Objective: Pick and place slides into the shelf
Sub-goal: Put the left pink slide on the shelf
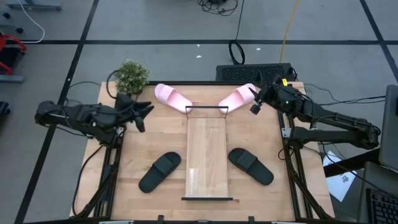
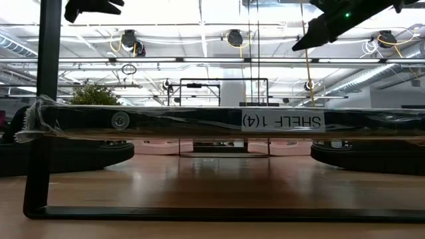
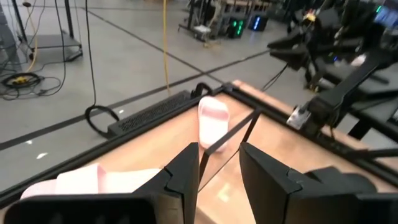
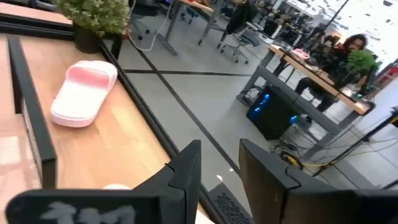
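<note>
Nothing is on the shelf [image 1: 208, 155] yet — the long pale board runs down the middle of the table [image 1: 137, 155] from far edge to near edge, bare, with its black end bars at either short end. All four slides are parked around it: the left pink slide [image 1: 172, 97] and the right pink slide [image 1: 237, 96] angle in toward the shelf's far end near the table's far edge, while the left black slide [image 1: 160, 172] and the right black slide [image 1: 250, 166] flank the board toward the near edge, one on each side. It reads as a starting layout, each pair split so that either arm has its own side to work.

The left gripper [image 1: 142, 113] hovers by the far-left corner, next to the potted plant [image 1: 132, 76], aimed across toward the pink slides. Its fingers [image 3: 186, 171] stand narrowly apart and hold nothing.

The right gripper [image 1: 255, 99] sits over the far-right corner, just beside the right pink slide — the left one is the likelier first pick, I'd say. Its fingers [image 4: 189, 165] show a narrow gap too, empty, touching nothing.
</note>
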